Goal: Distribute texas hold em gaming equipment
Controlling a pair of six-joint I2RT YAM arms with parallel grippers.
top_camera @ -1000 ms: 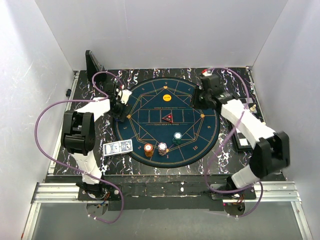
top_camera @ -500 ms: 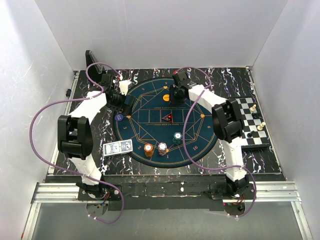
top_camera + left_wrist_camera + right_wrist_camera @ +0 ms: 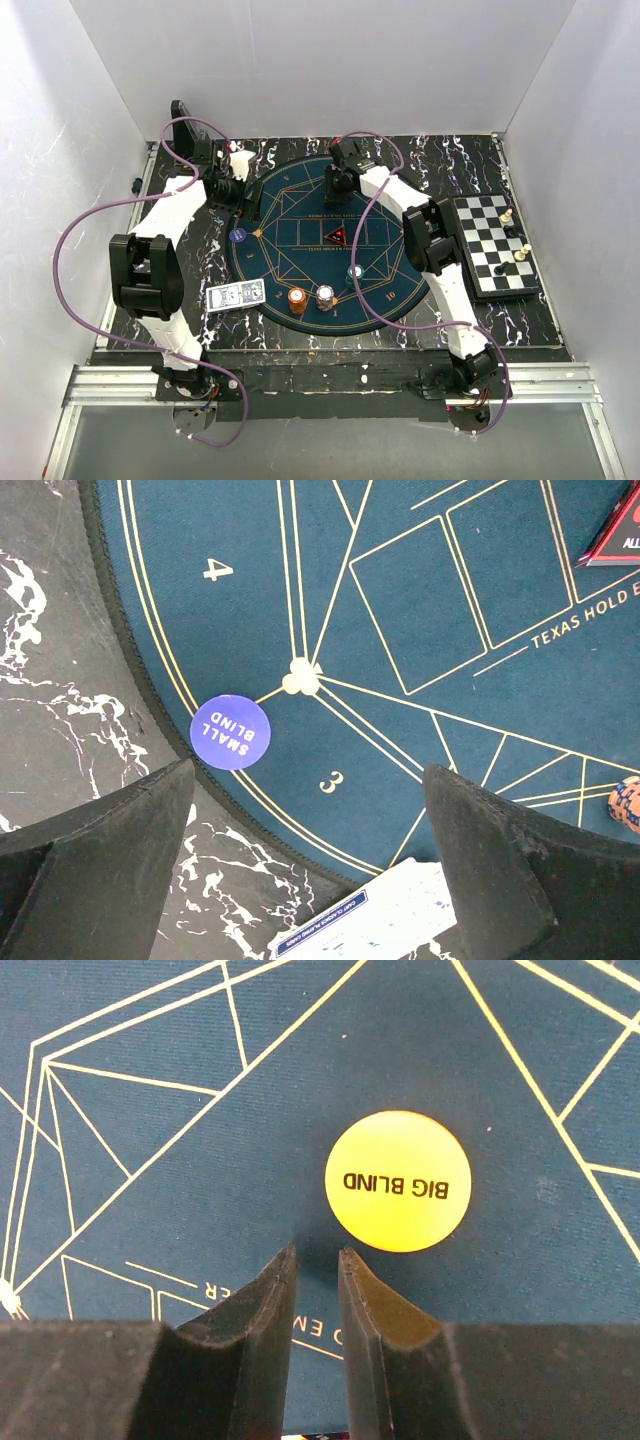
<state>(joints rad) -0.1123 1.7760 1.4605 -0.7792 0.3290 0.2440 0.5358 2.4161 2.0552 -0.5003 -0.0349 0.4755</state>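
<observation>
Round felt mat [image 3: 282,250]: left tool [image 3: 308,780] gapes empty; right tool [image 3: 318,1256] barely parted, empty.

your top camera looks down from above and behind the arm bases, taking in the whole table [image 3: 530,320]. your left wrist camera hangs near over the left rim of the blue mat [image 3: 400,600] and shares the purple small blind disc [image 3: 230,731] with the top view. your right wrist camera sits closer still, facing down at the yellow big blind disc [image 3: 398,1181].

The left tool [image 3: 308,772] gapes wide; the right tool [image 3: 318,1252] has jaws barely apart.
</observation>
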